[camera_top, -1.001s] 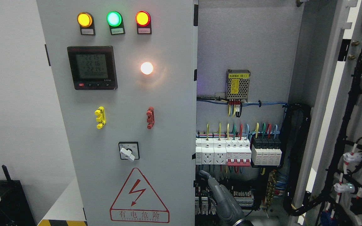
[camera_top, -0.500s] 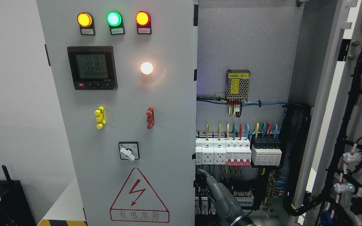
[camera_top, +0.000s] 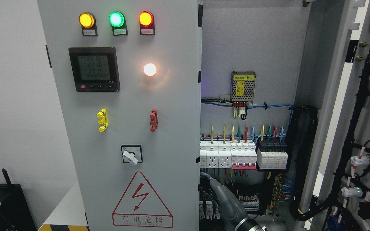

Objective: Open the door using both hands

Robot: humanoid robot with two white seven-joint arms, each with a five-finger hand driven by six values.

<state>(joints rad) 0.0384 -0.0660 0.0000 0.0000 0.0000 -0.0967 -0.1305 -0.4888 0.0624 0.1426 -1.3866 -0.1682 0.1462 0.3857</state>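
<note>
Left door (camera_top: 124,128) fills the left half of the head view, apparently closed or nearly so, long axis vertical, carrying three lamps (camera_top: 116,19) at 12 o'clock, a meter (camera_top: 94,69), a yellow clip (camera_top: 102,120), a red clip (camera_top: 153,120), a rotary switch (camera_top: 131,154) and a warning triangle (camera_top: 142,201) at 6 o'clock. Its free edge runs top to bottom just right of centre. One robot hand (camera_top: 218,192) shows at 6 o'clock, just right of that edge, fingers (camera_top: 208,178) straight and held together, gripping nothing, pointing toward 11 o'clock, in front of the breakers (camera_top: 228,154). Its arm enters from the lower right, so it is the right hand. Door edge lies at 9 o'clock from the fingertips, close; contact cannot be confirmed. Right door (camera_top: 358,112) stands swung open at 3 o'clock, wiring exposed. Judgement: hooking the vertical edge and pulling leftward and outward is the step in hand.
</note>
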